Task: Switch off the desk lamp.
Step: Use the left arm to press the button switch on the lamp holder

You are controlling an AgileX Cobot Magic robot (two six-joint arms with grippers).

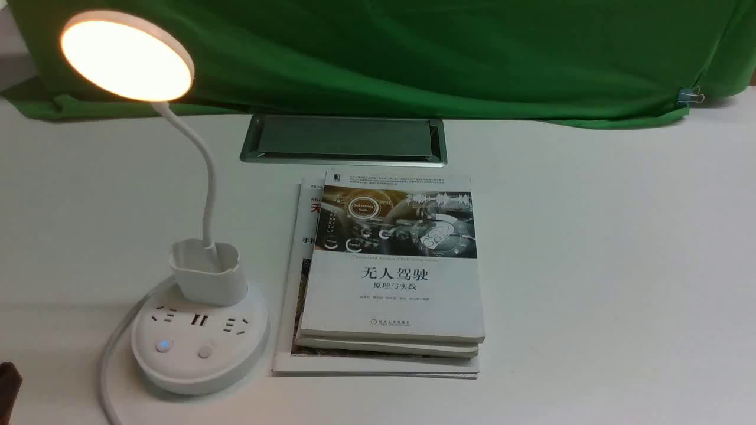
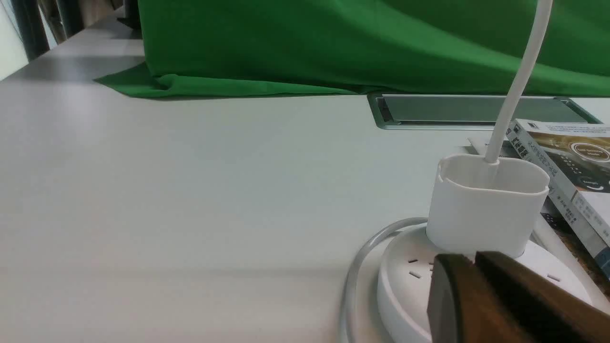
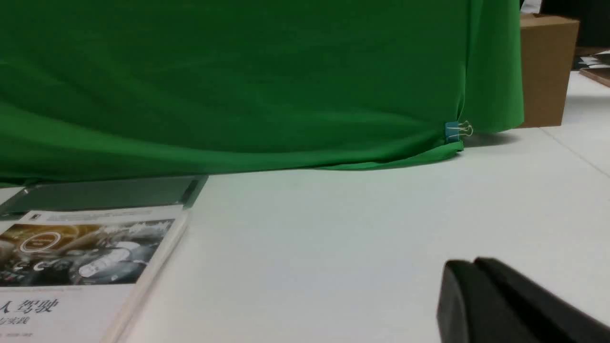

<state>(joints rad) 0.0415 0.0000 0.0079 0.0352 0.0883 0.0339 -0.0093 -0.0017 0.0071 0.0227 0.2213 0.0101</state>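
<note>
Counter: a plain white counter (image 1: pixel 590 265), with a green cloth (image 1: pixel 413 53) draped along its far edge.
Lamp: the white plastic desk lamp (image 1: pixel 208 277) stands near the near-left corner.
Lamp head: the flat round disc head (image 1: pixel 127 56) glows warm yellow, high over the far-left part of the counter.
Lamp base: the round base (image 1: pixel 198 360) has sockets and two buttons. One button (image 1: pixel 163 345) is lit blue; the other (image 1: pixel 205 352) is dark.
Cord: a white cable (image 1: pixel 109 366) curls round the base's left side towards the near edge.
Books: a stack of white paperback books (image 1: pixel 393 295) lies mid-counter, just beside the base.
Hatch: a grey metal cable hatch (image 1: pixel 342 139) is set flush near the far edge.
Clip: a small blue binder clip (image 1: pixel 688 95) pinches the cloth at the far-right corner.
Left gripper: the brown-fingered left gripper (image 2: pixel 474 259) is at the near-left corner, apart from the base, with its fingers pressed together on nothing.
Right gripper: the black right gripper (image 3: pixel 474 267) is well above bare counter right of the books, also pressed together and empty.
</note>
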